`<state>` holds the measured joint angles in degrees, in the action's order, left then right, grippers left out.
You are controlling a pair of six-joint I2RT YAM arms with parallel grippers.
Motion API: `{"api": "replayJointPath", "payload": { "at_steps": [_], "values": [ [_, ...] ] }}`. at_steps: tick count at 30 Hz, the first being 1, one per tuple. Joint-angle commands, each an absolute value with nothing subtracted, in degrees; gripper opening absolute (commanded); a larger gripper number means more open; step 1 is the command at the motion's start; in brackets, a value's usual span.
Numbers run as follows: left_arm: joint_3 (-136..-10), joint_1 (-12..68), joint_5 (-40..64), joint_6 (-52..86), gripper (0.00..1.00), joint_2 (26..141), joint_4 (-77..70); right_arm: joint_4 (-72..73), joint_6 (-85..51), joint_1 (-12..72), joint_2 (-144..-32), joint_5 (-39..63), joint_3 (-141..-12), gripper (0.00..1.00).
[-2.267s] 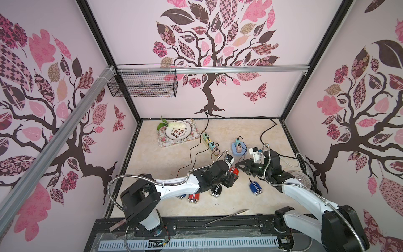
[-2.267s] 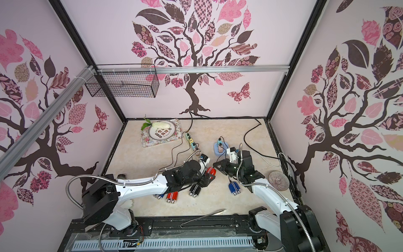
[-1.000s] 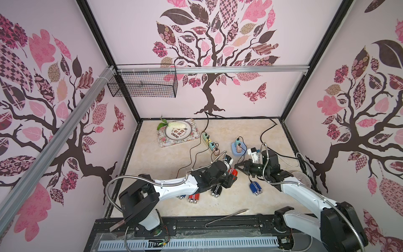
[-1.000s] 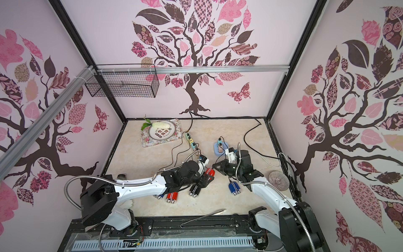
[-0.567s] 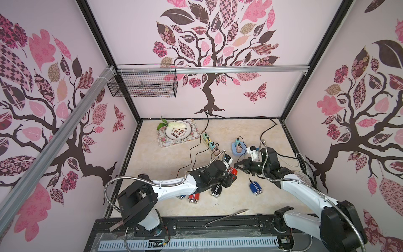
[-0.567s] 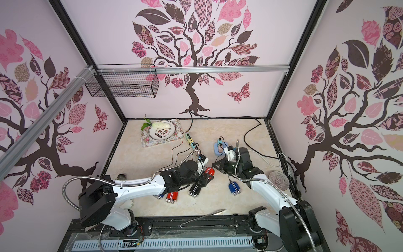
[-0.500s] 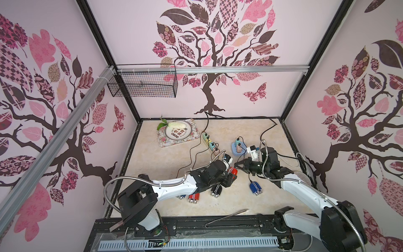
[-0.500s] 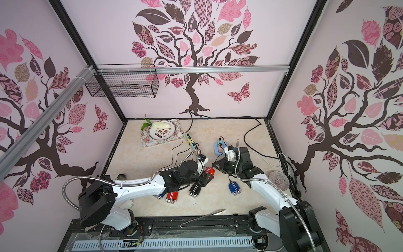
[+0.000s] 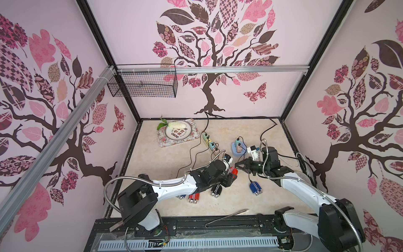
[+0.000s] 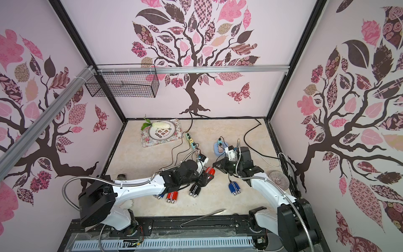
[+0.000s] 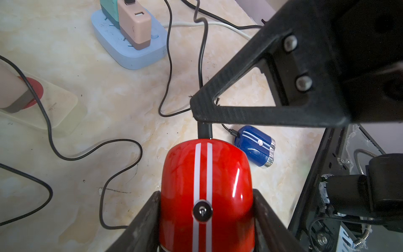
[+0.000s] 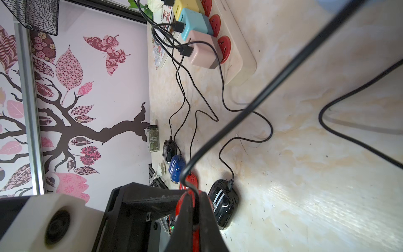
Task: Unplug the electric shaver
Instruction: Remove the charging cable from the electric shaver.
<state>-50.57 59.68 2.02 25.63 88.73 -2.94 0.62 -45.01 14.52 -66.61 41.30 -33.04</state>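
1. Electric shaver, red with two white stripes, sits in the near middle of the table. The left gripper clamps it across its sides, one finger pressed on either flank, and its cable end faces the right arm
2. Nearer the arms' bases, other shavers lie loose on the table. A second red shaver and a black shaver are just beside the left arm, and a blue shaver lies off to the right with its own lead plugged in
3. The right gripper has its jaws together on the black charging cable, pinching it just beside the plug. In the left wrist view that plug looks seated in the red shaver's end
4. Just past the right gripper stands a pale blue power block, with a teal charger and a pink charger upright in it
5. To the left of the block, a cream power strip carries yellow, blue and pink chargers in a row
6. Farther back on the left, a floral tray bears a plate, and a white vegetable with green leaves lies on the plate's far rim
7. Farthest and highest, a black wire basket hangs on the rail at the back wall
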Motion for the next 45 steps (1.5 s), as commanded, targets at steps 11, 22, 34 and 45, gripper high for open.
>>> {"api": "replayJointPath", "payload": {
  "at_steps": [11, 22, 34, 45],
  "values": [
    [-49.9, 61.5, 8.1, 23.8, 0.21, 87.5, -1.7, 1.3, -42.5, 12.1, -67.8, 36.1, -37.8, 0.04],
    [-49.6, 62.2, 9.6, 23.1, 0.07, 87.3, -1.8, 1.1, -42.2, 10.7, -68.0, 36.6, -38.0, 0.04],
    [-48.6, 62.8, 9.7, 22.4, 0.07, 85.9, -1.9, 0.8, -41.9, 9.4, -68.6, 37.1, -38.4, 0.04],
    [-49.6, 64.4, 8.4, 22.6, 0.04, 87.4, -1.0, 2.2, -42.7, 9.3, -69.4, 38.3, -38.4, 0.04]
  ]
}}
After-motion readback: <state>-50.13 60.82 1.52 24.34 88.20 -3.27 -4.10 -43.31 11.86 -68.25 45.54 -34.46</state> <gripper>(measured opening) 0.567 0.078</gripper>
